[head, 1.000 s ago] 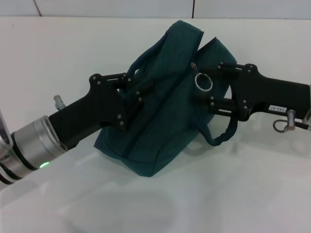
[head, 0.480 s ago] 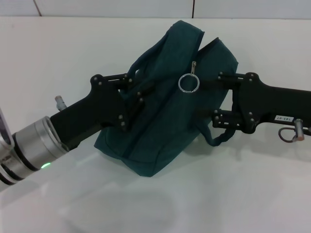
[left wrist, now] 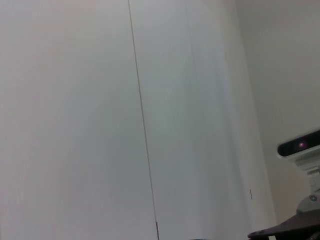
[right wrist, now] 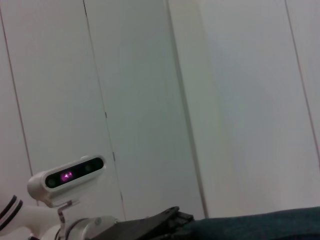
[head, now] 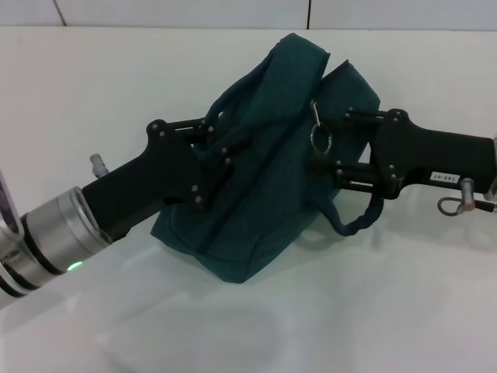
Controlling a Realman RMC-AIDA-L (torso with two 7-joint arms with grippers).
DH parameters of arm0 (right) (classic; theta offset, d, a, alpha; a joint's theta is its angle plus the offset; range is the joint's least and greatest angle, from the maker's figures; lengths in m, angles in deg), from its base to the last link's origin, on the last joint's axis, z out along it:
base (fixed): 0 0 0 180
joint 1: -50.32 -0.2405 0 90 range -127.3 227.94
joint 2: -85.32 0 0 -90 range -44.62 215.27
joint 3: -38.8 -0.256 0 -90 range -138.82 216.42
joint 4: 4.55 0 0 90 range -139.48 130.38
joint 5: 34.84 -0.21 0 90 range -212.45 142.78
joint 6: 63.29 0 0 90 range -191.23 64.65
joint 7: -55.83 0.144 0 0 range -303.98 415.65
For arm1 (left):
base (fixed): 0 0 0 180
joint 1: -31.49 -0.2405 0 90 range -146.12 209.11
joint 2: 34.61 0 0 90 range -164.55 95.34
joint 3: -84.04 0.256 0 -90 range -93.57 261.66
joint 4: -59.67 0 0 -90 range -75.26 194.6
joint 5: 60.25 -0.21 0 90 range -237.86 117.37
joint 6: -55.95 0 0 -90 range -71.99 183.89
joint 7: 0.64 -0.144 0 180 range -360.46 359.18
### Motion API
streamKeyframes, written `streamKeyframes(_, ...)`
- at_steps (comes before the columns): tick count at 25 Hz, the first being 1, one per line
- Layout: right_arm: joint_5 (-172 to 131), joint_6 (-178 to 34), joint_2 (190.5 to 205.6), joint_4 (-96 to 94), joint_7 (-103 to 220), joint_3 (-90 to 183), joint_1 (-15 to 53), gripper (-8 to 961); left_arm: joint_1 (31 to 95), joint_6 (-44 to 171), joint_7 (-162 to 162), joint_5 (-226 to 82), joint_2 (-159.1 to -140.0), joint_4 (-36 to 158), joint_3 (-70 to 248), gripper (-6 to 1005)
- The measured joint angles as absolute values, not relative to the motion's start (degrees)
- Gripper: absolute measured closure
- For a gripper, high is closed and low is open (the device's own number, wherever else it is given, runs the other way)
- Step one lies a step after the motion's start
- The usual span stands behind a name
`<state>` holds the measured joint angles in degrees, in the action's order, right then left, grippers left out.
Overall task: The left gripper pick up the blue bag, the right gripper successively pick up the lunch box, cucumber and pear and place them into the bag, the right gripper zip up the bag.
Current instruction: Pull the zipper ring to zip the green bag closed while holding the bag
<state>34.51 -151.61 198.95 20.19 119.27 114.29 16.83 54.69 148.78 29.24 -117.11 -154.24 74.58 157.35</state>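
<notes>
The blue bag [head: 264, 186] rests tilted on the white tabletop [head: 93, 93]. The left end effector [head: 220, 149] is clamped on a loop handle at the bag's left side. The right end effector [head: 330, 144] is open, fingers straddling the silver ring pull [head: 321, 138] at the bag's right side.

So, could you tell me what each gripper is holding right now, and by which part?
The left gripper grips the blue bag by a loop handle. The right gripper does not hold the bag's side near the zipper ring.
</notes>
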Motion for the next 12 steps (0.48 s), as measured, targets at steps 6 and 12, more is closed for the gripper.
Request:
streamKeyframes(6,35.13,-152.10,199.06,20.52,120.22,114.48,16.73,322,54.69,148.91,29.24,-117.11,-154.30,74.52,157.35,888)
streamKeyframes(12,36.28,-153.59,198.76,20.42,121.48,114.53,16.20,323,54.69,148.94,29.24,-117.11,-154.34,74.52,157.34,889)
